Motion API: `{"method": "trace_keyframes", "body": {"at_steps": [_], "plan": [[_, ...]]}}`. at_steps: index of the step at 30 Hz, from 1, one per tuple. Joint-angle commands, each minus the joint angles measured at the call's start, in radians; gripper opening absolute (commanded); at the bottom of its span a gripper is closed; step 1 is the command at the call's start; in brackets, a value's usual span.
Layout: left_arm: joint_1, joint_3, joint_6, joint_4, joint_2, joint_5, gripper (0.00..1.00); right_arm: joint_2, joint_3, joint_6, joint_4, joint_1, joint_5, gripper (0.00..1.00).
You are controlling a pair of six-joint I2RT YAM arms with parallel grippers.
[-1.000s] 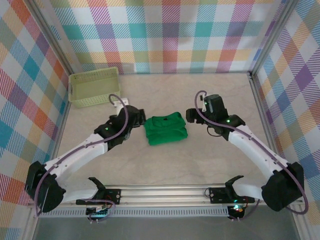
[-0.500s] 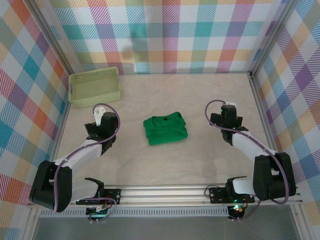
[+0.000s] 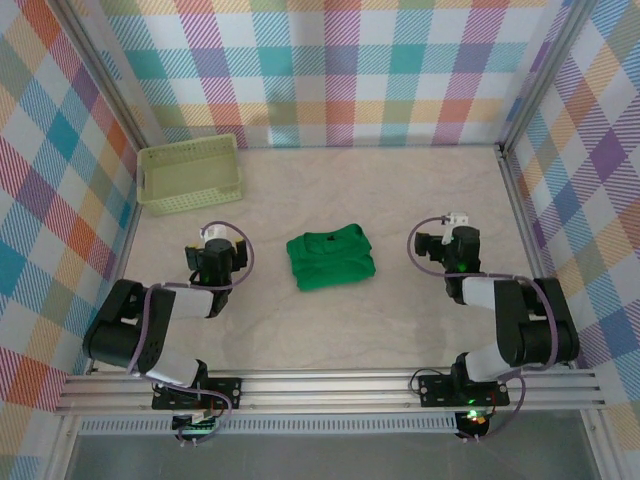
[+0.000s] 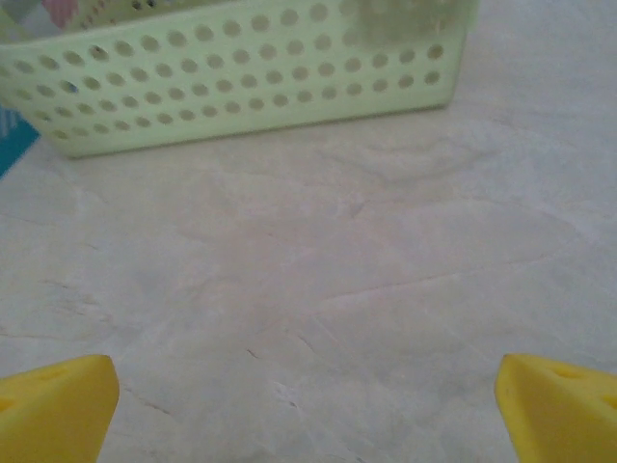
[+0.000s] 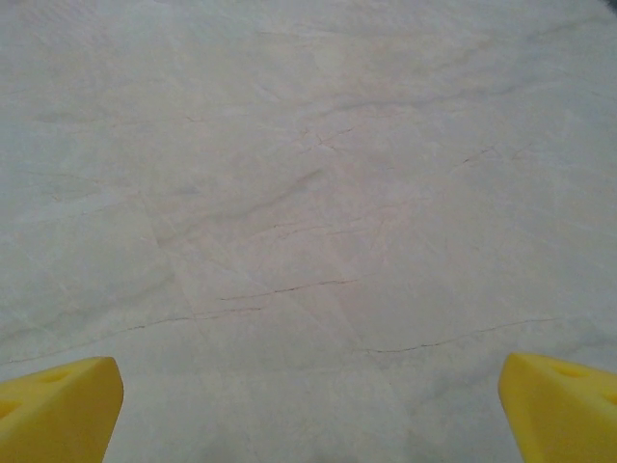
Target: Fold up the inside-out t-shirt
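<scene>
The inside-out t-shirt [image 3: 332, 258], bright green, lies folded into a compact rectangle at the middle of the table. My left gripper [image 3: 218, 245] is drawn back to the shirt's left, well apart from it. Its yellow fingertips [image 4: 53, 410] stand wide with bare tabletop between them, so it is open. My right gripper [image 3: 452, 235] is drawn back on the shirt's right, also apart from it. Its yellow fingertips [image 5: 58, 405] stand wide over bare table, open and holding nothing.
A pale yellow-green lattice basket [image 3: 190, 174] stands at the back left, and its perforated wall [image 4: 241, 82] faces the left wrist camera. Metal frame rails [image 3: 330, 385] run along the near edge. Plaid walls enclose the table on three sides.
Both arms have pulled back from beside the shirt and folded down toward their bases. The folded shirt has stayed where it was.
</scene>
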State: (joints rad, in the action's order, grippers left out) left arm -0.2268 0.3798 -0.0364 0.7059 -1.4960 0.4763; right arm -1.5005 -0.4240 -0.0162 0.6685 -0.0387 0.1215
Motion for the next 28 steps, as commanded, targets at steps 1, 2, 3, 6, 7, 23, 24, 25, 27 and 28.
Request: {"method": "trace_keyframes", "body": {"at_steps": [1, 2, 3, 6, 7, 23, 24, 25, 27, 28], "plan": [[0.061, -0.027, 0.000, 0.189, -0.018, -0.113, 1.00, -0.032, 0.013, 0.008, 0.157, 0.034, -0.156, 1.00], [0.078, -0.045, 0.013, 0.260, -0.063, -0.123, 1.00, -0.039, 0.020, 0.005, 0.184, 0.036, -0.155, 1.00], [0.084, -0.042, 0.006, 0.320, -0.095, -0.119, 1.00, -0.032, 0.015, 0.008, 0.162, 0.036, -0.156, 1.00], [0.113, 0.012, 0.039, 0.181, -0.078, -0.161, 1.00, -0.037, 0.012, 0.007, 0.163, 0.036, -0.155, 1.00], [0.119, 0.024, 0.051, 0.115, -0.060, -0.174, 1.00, -0.035, 0.010, 0.008, 0.158, 0.037, -0.154, 1.00], [0.120, 0.017, 0.046, 0.142, -0.064, -0.171, 1.00, -0.038, 0.007, 0.003, 0.152, 0.032, -0.134, 1.00], [0.120, 0.018, 0.046, 0.142, -0.065, -0.172, 1.00, -0.037, 0.007, 0.003, 0.153, 0.032, -0.134, 1.00], [0.119, 0.018, 0.047, 0.142, -0.065, -0.171, 1.00, -0.037, 0.008, 0.005, 0.154, 0.031, -0.134, 1.00], [0.120, 0.018, 0.046, 0.142, -0.064, -0.171, 1.00, -0.037, 0.011, 0.004, 0.160, 0.032, -0.134, 1.00], [0.119, 0.018, 0.046, 0.142, -0.066, -0.172, 1.00, -0.037, 0.012, 0.004, 0.161, 0.032, -0.134, 1.00]]}}
